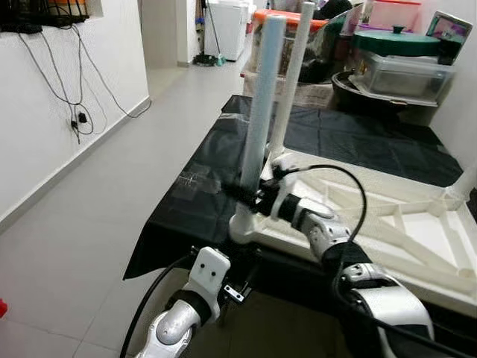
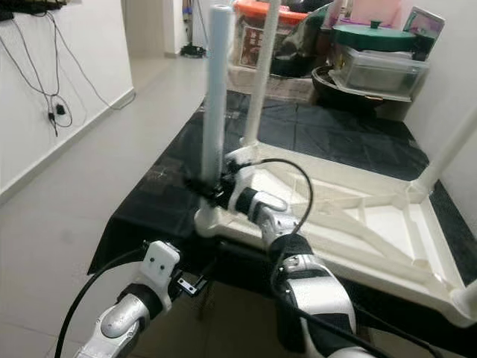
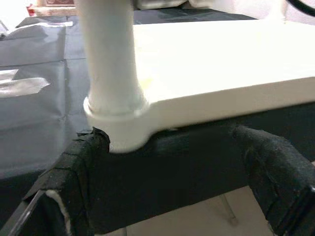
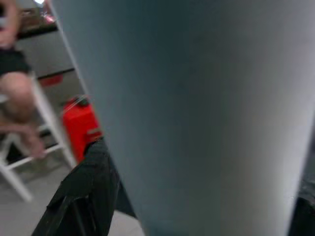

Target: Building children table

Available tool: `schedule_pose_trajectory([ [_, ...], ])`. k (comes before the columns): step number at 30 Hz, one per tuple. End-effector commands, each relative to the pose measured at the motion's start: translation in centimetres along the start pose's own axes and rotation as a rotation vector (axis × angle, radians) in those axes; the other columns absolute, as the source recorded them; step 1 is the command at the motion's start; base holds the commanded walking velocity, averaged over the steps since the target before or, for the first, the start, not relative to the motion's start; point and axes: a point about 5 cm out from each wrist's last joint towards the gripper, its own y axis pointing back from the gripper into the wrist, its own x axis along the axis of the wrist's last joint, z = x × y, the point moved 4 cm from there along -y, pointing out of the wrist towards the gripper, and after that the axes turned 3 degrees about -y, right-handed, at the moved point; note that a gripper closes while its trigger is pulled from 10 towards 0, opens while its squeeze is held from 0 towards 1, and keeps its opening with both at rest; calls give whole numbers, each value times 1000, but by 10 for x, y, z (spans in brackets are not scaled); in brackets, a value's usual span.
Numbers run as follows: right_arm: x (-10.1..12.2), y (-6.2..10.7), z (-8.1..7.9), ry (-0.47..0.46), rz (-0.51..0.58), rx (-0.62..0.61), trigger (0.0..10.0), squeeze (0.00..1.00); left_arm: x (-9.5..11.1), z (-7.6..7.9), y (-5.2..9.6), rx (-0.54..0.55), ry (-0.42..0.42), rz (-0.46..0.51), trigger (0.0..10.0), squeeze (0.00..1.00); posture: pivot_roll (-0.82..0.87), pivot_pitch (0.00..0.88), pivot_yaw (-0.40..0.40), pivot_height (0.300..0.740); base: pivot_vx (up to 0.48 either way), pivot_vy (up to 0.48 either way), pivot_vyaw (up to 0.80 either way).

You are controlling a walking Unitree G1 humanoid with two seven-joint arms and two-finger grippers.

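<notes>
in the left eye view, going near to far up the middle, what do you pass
left gripper → corner socket of the upturned white table → right gripper, jaws shut on the near table leg → black sheet → storage boxes

white wall [image 1: 45, 112] with dangling cables [image 1: 78, 82], pale tiled floor [image 1: 97, 216], stacked storage bins [image 1: 402, 63]

You'll find no text, label, brand, number or sign legible. The framed picture [image 1: 449, 28] at 1 o'clock, atop the storage bins, is too small and blurred for you to read anything on it.
</notes>
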Motion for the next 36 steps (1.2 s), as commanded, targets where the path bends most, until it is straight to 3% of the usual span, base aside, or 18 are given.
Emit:
schedule_pose_trajectory([
  [1, -12, -7, -12, 24, -59, 65, 10000, 0, -6, 2, 1, -6, 1, -21, 10000, 0, 99, 0, -109, 740, 0, 0, 0],
  [2, -12, -11, -11, 25, -55, 44, 3922, 0, -6, 2, 1, -6, 1, -21, 10000, 0, 99, 0, -110, 740, 0, 0, 0],
  [3, -9, -14, -10, 33, -35, 11, 0, 0, -6, 2, 1, -5, 0, -20, 10000, 0, 99, 0, -110, 740, 0, 0, 0],
  [8, -5, -16, -7, 31, -9, -34, 0, 0, -5, 2, 1, -5, 0, -20, 10000, 0, 99, 0, -107, 740, 0, 0, 0],
  [9, 0, -17, 3, 26, 22, -141, 0, 0, -5, 2, 1, -5, 1, -20, 10000, 0, 99, 0, -110, 740, 0, 0, 0],
  [11, 0, -17, 3, 26, 22, -141, 0, 0, -5, 2, 1, -5, 1, -20, 10000, 0, 99, 0, -110, 740, 0, 0, 0],
  [13, 9, 14, 56, -38, 77, -669, 0, 0, -5, 1, 1, -5, 2, -20, 10000, 0, 90, 0, -104, 740, 0, 0, 0],
  [15, 9, 14, 56, -38, 77, -669, 0, 0, -5, 1, 1, -5, 2, -20, 10000, 0, 90, 0, -104, 740, 0, 0, 0],
  [16, 6, 44, 81, -78, 88, -962, 0, 0, -5, 1, 0, -6, 3, -20, 10000, 0, 87, 0, -102, 740, 0, 0, 0],
  [17, 6, 44, 81, -78, 88, -962, 0, 0, -5, 1, 0, -6, 3, -20, 10000, 0, 87, 0, -102, 740, 0, 0, 0],
  [18, 2, 72, 95, -100, 100, -1181, 0, 0, -5, 1, 0, -7, 3, -21, 10000, 0, 91, 0, -105, 740, 0, 0, 0],
  [19, 2, 72, 95, -100, 100, -1181, 0, 0, -5, 1, 0, -7, 3, -21, 10000, 0, 91, 0, -105, 740, 0, 0, 0],
  [20, -3, 94, 102, -116, 113, -1340, 0, 0, -5, 1, 0, -8, 2, -21, 10000, 0, 90, 0, -104, 740, 0, 0, 0],
  [24, -7, 107, 104, -127, 129, -1441, 0, 0, -5, 1, 0, -8, 2, -22, 10000, 0, 89, 0, -100, 740, 0, 0, 0],
  [26, -13, 121, 103, -131, 152, -1564, 0, 0, -5, 1, 0, -8, 2, -22, 10000, 0, 89, 0, -102, 740, 0, 0, 0],
  [31, -15, 124, 102, -133, 159, -1598, 0, 0, -5, 1, 0, -8, 2, -22, 10000, 0, 89, 0, -101, 740, 0, 0, 0],
  [35, -16, 140, 102, -105, 167, -1698, 0, 0, -5, 1, 1, -8, 3, -23, 10000, 0, 82, 0, -92, 740, 0, 0, 0],
  [36, -15, 147, 102, -82, 166, -1734, 4118, 0, -5, 1, 1, -9, 4, -24, 10000, 0, 76, 0, -84, 740, 0, 0, 0],
])
